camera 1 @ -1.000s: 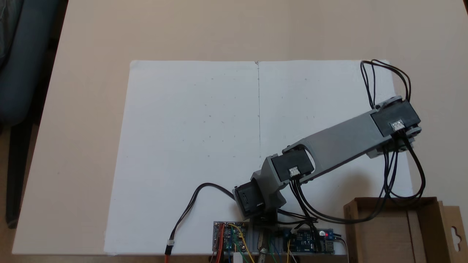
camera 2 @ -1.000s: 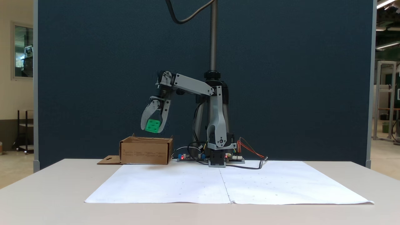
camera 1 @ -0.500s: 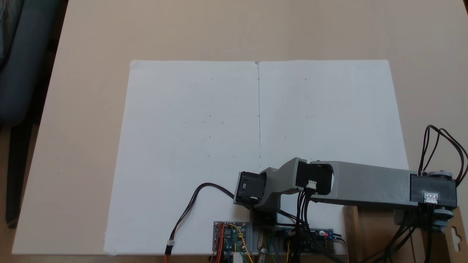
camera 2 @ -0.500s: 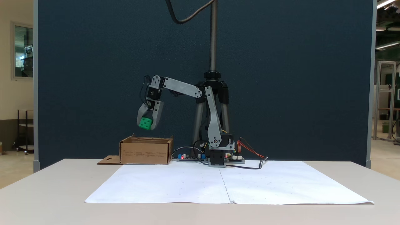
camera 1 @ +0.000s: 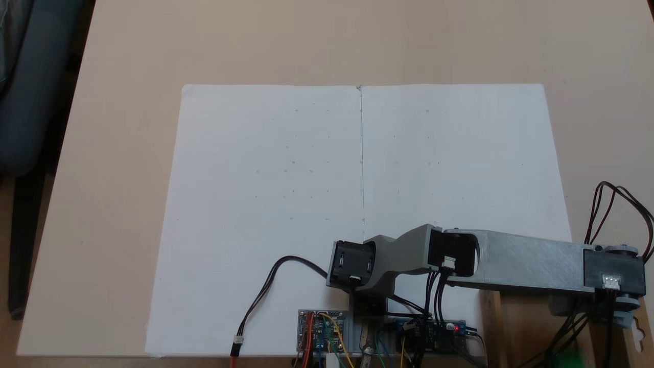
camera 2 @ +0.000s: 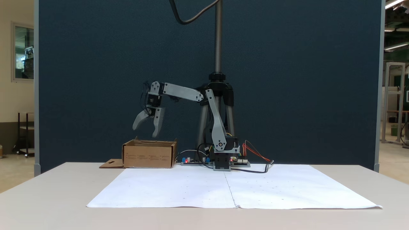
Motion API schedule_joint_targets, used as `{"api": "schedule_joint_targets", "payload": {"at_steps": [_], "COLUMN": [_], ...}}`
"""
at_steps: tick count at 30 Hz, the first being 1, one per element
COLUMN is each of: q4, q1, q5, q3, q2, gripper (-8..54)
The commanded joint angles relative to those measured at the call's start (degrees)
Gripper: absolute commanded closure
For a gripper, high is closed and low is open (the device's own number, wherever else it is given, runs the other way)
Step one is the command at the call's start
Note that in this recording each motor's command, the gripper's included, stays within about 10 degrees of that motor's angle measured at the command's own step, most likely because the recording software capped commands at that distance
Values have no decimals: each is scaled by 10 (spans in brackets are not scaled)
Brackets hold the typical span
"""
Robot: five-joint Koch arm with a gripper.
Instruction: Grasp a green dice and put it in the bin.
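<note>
Cardboard bin [camera 2: 149, 154] is overhung by gripper [camera 2: 145, 131], jaws spread; green dice [camera 1: 568, 358] is glimpsed blurred beneath cables [camera 1: 587, 327].

Lab or workshop: blue partition [camera 2: 287, 80], bare circuit boards [camera 1: 322, 329], tripod [camera 2: 218, 86].

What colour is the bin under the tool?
Brown cardboard bin, clearest in the fixed view from the front.

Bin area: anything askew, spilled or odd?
Nothing stands out. The bin sits upright on the table with its flap flat beside it. The pincer hangs open above it. A blurred green patch inside the bin, probably the green dice, shows in a fixed view.
</note>
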Motion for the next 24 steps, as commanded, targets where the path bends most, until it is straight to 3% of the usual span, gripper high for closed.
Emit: {"api": "schedule_joint_targets", "payload": {"at_steps": [1,12,19,24], "q4": [-29,-44,-154,-284], "q1": [-20,-459,-722,-812], "q5": [-39,126,170,160], "q3": [-22,-21,-12,98], "q2": [18,190,192,194], "gripper": [16,15,13,15]}}
